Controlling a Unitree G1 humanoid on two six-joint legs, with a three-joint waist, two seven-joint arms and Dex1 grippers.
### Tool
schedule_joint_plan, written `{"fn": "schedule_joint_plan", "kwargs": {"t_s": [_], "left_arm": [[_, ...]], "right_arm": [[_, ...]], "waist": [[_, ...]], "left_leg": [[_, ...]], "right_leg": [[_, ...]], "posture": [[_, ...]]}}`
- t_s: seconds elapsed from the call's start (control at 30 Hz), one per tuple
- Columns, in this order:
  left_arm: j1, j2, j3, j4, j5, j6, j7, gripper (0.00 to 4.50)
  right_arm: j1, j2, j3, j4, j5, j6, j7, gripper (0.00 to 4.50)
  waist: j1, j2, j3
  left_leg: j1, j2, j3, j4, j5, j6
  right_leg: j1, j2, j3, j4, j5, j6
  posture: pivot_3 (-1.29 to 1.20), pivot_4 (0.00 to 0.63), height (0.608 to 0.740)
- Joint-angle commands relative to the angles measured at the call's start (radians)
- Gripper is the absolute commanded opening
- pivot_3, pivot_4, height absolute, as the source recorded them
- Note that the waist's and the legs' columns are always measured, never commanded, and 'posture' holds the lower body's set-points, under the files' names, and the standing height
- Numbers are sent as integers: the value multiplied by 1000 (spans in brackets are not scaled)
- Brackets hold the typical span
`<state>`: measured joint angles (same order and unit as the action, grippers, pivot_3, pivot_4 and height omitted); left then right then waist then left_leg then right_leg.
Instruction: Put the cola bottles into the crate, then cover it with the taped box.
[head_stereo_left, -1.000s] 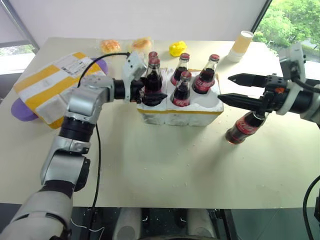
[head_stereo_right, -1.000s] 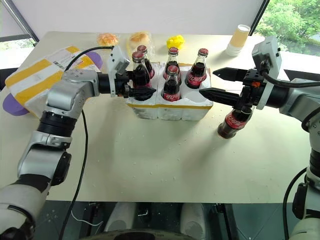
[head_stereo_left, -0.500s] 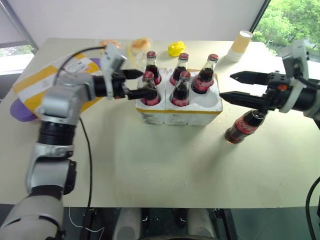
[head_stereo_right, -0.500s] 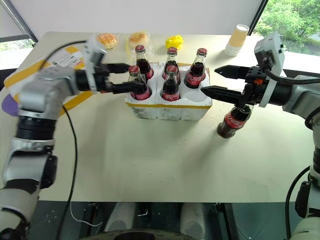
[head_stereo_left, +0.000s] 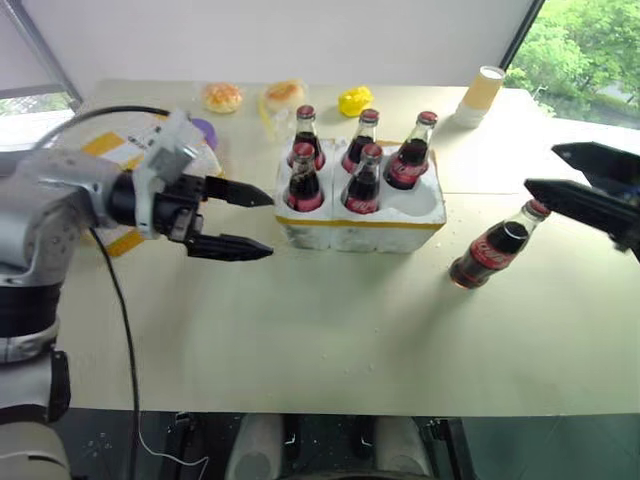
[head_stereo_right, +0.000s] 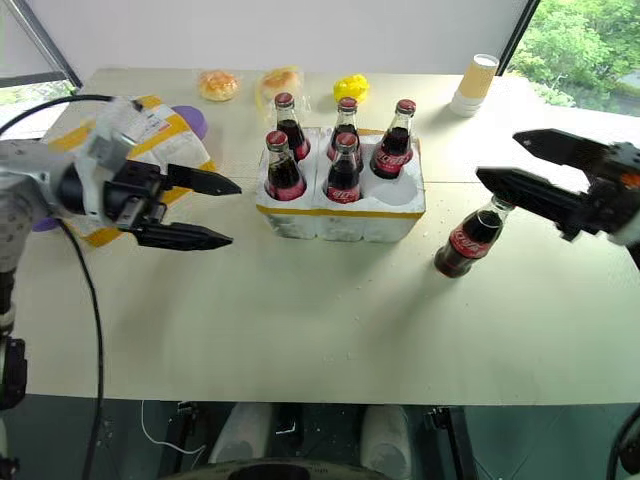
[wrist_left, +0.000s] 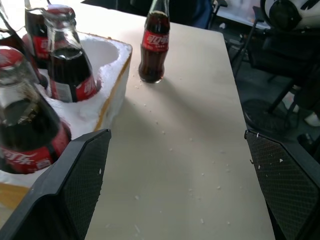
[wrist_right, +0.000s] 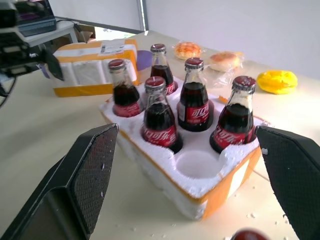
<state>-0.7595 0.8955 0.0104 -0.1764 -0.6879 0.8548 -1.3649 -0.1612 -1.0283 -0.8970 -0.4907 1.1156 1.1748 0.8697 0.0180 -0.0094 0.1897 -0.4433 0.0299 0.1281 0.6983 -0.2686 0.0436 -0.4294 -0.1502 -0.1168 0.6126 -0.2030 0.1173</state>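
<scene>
- Head views: the left end effector (head_stereo_left: 238, 220) is hanging released and empty over the beige tabletop (head_stereo_left: 330, 340), having drawn back from the front-left cola bottle it was closed around a second ago. That small dark glass bottle with red cap and label (head_stereo_left: 303, 181) is now standing in its socket, making five cola bottles in the low white styrofoam crate with a thin yellow tape band (head_stereo_left: 360, 222). The right end effector (head_stereo_right: 530, 172), also spread wide and empty, has pulled away toward the right edge. The sixth cola bottle (head_stereo_left: 493, 248) is standing on the tabletop just right of the crate, so I judge it the next pick. The taped box, white styrofoam with wide yellow bands and a shipping label (head_stereo_right: 150, 130), is sitting at the far left behind the left arm, apart from the crate, with a purple object (head_stereo_right: 195, 122) beside it.
- Left wrist view: the front-right socket (wrist_left: 97, 52) is lying empty (the only free one), and the loose bottle (wrist_left: 152, 47) is standing past the crate's corner. Bare tabletop is stretching between them, with the table edge close beyond.
- Right wrist view: the five seated bottles are crowding the empty socket (wrist_right: 192, 165), so lowering the last bottle is going to need a straight descent. Buns (wrist_right: 185, 50) and a yellow object (wrist_right: 277, 81) are lying behind, well clear.
</scene>
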Motion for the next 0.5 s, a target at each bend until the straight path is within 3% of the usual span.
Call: {"fn": "schedule_joint_plan", "kwargs": {"t_s": [0.03,0.13,0.23,0.5], "left_arm": [[-19,-6,-4,-4,3,-33,1,4477],[-18,-16,-22,4,15,-53,0,4477],[-21,-28,-33,11,21,-65,3,4477],[-12,-48,-27,-11,9,-53,28,4477]], "right_arm": [[188,14,-207,-132,141,96,86,4500],[339,70,-283,-190,163,87,68,4500],[400,143,-274,-199,154,37,-50,4500],[445,314,-73,-182,-59,-162,-274,4500]], "waist": [[-2,0,0],[-3,0,-1],[-4,-1,-1],[-2,0,-1]], "left_leg": [[0,0,0,0,0,0],[1,0,0,0,0,1],[1,0,0,0,-3,5],[1,0,0,0,-1,1]], "right_leg": [[0,0,0,0,0,0],[0,0,0,0,0,0],[1,0,0,0,0,0],[0,0,1,0,0,0]], "posture": [[0,150,740],[0,150,740],[0,150,740],[0,150,740]]}}
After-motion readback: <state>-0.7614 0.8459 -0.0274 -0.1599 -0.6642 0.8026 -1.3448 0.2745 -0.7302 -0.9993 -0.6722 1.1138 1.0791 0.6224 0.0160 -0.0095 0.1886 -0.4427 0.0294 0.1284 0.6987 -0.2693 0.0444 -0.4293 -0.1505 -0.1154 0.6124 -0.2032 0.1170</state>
